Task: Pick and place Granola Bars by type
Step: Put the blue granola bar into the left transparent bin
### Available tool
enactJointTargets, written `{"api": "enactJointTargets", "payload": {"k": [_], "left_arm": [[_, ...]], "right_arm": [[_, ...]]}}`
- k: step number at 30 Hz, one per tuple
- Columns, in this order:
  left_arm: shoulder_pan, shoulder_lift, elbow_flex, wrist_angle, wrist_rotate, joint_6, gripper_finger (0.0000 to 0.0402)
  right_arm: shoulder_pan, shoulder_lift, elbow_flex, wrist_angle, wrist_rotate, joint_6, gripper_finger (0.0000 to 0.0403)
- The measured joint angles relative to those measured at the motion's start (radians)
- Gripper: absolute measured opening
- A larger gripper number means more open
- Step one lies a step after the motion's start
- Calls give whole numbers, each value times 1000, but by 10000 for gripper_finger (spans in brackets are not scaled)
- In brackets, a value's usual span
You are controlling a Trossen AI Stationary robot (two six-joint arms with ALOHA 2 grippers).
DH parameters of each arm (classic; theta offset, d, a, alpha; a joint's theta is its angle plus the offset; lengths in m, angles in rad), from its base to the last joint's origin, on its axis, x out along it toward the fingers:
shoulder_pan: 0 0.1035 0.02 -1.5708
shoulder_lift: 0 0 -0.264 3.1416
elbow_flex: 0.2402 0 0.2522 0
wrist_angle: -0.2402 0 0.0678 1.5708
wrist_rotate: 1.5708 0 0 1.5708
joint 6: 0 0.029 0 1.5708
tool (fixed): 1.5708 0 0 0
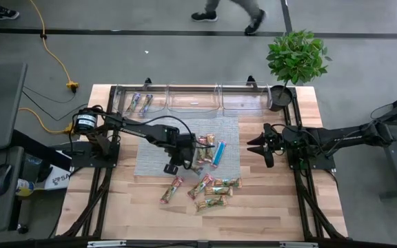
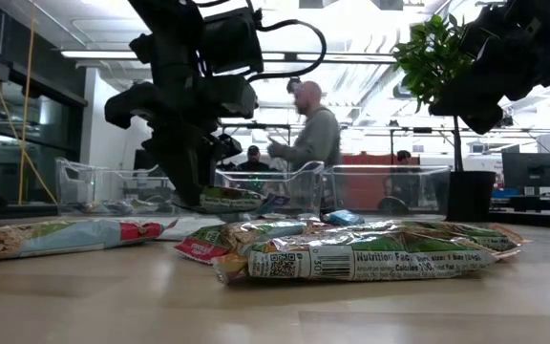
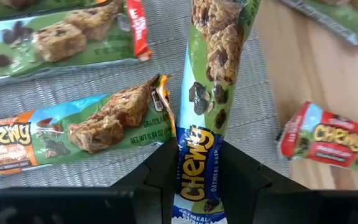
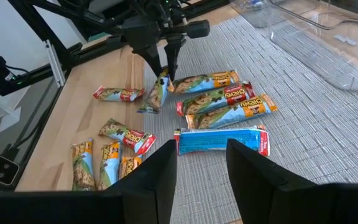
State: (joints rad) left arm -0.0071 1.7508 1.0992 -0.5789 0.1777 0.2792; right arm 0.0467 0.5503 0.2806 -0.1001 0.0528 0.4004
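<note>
Over the grey mat (image 1: 150,155), near its front edge, my left gripper (image 1: 187,160) has its fingers closed on one end of a green-wrapped Chewy bar (image 3: 207,93), and the rest of that bar reaches out ahead of my fingertips (image 3: 160,171). Behind me, in the leftmost clear bin (image 1: 138,103) at the table's far edge, lie two bars (image 1: 140,102). Just beside my grip, three more green bars (image 4: 219,99) and the blue bar (image 1: 218,154) lie on the mat. A loose cluster of bars (image 1: 209,191) rests on the bare wood (image 1: 267,207) nearer the front. Well to the right, my right gripper (image 1: 259,148) hangs with its fingers apart, holding nothing.
</note>
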Motion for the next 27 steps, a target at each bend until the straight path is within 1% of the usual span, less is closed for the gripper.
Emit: {"api": "enactJointTargets", "payload": {"k": [18, 27], "left_arm": [[0, -1, 0, 0, -15, 4, 94], [0, -2, -13, 18, -39, 4, 94]], "right_arm": [[0, 0, 0, -1, 0, -8, 124], [0, 0, 0, -1, 0, -8, 124]]}}
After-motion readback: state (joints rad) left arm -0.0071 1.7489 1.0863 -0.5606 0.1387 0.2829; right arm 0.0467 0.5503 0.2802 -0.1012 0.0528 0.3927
